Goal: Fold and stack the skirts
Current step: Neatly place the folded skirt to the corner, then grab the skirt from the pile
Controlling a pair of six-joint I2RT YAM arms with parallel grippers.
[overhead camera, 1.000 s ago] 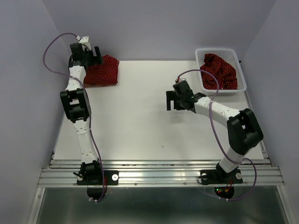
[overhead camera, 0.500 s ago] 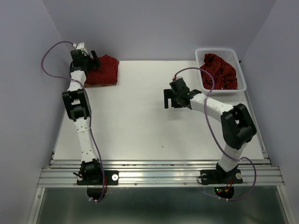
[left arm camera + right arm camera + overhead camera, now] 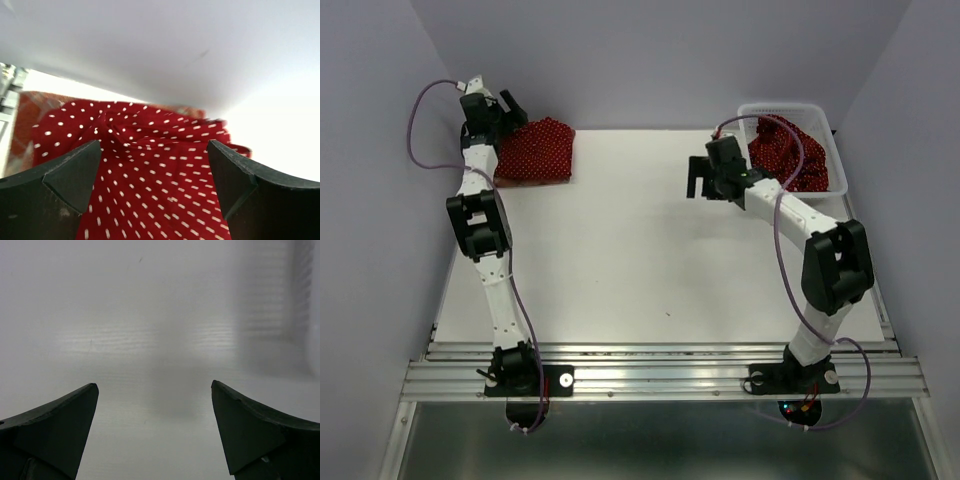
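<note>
Both sets of jaws are spread wide, gripping nothing. Nearest, R jaws hang over the table (image 3: 620, 270) just beside the basket (image 3: 790, 106), prob. lined up to fetch the crumpled dotted skirt (image 3: 812, 165) inside. Far left, L jaws hover above the folded dotted skirt (image 3: 535, 152), which we judge is the stack's start. A paler cloth edge (image 3: 22, 125) beneath is too blurred to name, and the arm partly hides the basket's contents.

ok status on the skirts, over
Left gripper open above folded dotted skirt, far left. Right gripper open, empty, beside basket. Crumpled dotted skirt in basket, not yet folded. Nothing in the way.
</note>
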